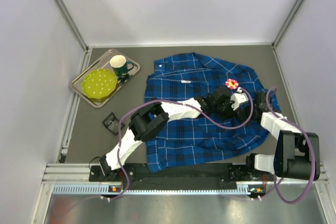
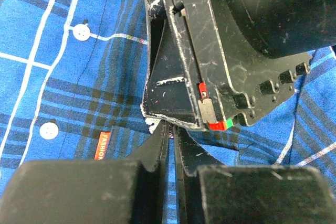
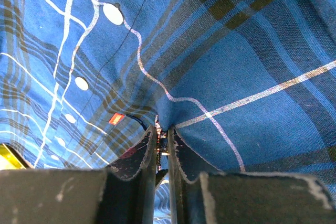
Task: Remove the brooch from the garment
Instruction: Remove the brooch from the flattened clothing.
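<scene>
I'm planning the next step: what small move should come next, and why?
Probably open the shut left gripper and ease it onto the brooch: it sits pinned on the garment, while the right gripper's fingers are closed on it.

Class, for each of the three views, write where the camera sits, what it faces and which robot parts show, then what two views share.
Top external: above and behind the bases, looking down on the plaid shirt, brooch and tray; both arms show.
Left wrist: on the left arm, facing the shirt; own fingers and the right end effector show.
Right wrist: on the right arm, facing the shirt; own fingers show.
Shared: both wrist views show the orange-red label.
</scene>
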`<state>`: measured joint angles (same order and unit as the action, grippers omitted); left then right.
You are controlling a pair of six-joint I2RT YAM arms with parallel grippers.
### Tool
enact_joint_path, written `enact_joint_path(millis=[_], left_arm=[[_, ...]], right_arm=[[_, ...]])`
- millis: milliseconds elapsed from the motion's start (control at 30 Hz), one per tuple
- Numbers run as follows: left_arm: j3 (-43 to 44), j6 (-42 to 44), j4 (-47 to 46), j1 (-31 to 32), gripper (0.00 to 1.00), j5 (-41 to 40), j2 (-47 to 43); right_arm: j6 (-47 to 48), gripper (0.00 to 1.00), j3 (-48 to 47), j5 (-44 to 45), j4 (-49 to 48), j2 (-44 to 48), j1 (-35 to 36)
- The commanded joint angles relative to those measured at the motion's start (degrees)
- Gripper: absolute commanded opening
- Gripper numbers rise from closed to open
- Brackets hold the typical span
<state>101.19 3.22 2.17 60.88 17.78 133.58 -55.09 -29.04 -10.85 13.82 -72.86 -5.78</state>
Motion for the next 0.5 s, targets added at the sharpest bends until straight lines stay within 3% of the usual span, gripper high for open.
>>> enact_joint_path(millis=[0, 33, 133, 200, 467], left_arm=[[0.4, -0.3, 1.4, 0.7, 0.00, 4.2, -0.2], [0.5, -0.5, 1.3, 0.6, 0.00, 4.0, -0.4], [0.8, -1.3, 1.8, 0.6, 0.00, 4.3, -0.7], [0.9, -1.7, 2.1, 0.6, 0.00, 4.0, -0.8], [1.9, -2.3, 2.8, 0.7, 0.24, 0.3, -0.6]], right_arm=[[0.9, 0.18, -3.3, -0.8, -2.1, 2.5, -0.3], [1.5, 0.28, -3.4, -0.4, -2.0, 3.3, -0.5], [3.6, 0.43, -3.6, -0.6, -1.3, 4.0, -0.8], [5.1, 0.44, -3.8, -1.0, -1.0, 4.0, -1.2], [9.5, 0.52, -2.7, 0.1, 5.2, 12.0, -7.0]])
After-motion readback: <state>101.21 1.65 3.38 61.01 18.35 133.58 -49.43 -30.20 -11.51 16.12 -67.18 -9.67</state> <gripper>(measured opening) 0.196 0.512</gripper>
